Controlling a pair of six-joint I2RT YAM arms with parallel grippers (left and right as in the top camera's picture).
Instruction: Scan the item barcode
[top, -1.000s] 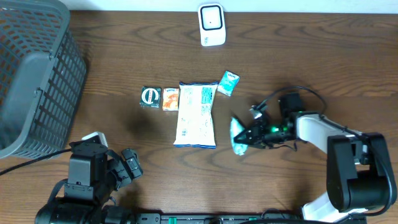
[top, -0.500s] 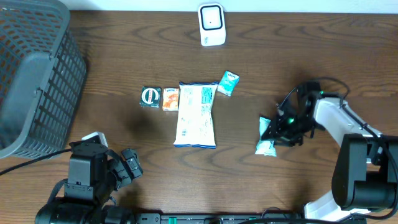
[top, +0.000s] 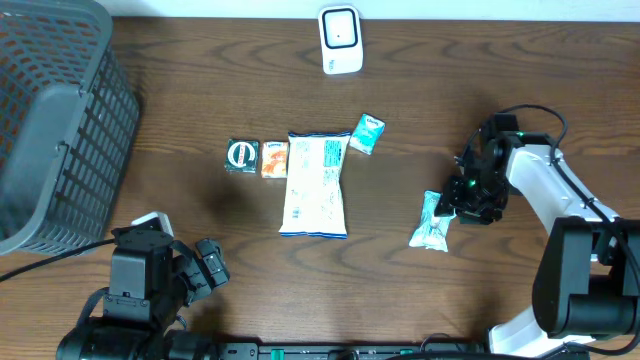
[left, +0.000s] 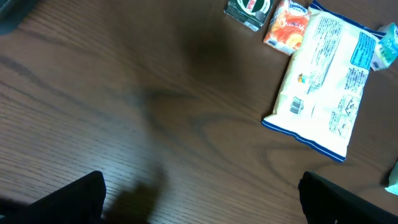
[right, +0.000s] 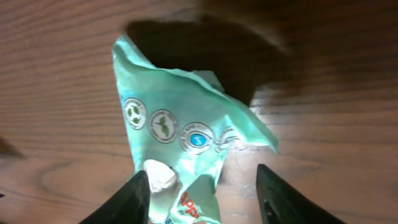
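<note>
Grey mesh basket (top: 50, 110) stands at far left; nearer the table's front edge, the left gripper (left: 202, 186) hangs with jaws spread wide and empty. Mid-table, a dark pack (top: 241, 155), orange carton (top: 274, 158), white snack bag (top: 316, 184) and small teal packet (top: 367, 133) lie in a row below the scanner (top: 341, 39). To the right, the green packet (right: 180, 137) lies crumpled on the wood between the half-parted jaws of the right gripper (right: 202, 177), clamped by neither finger (one may brush it). Likely risks: a lifting finger dragging the loose film askew, or a closing grip pinching only a wrinkle, leaving the barcode folded or turned from the scanner, well apart.
</note>
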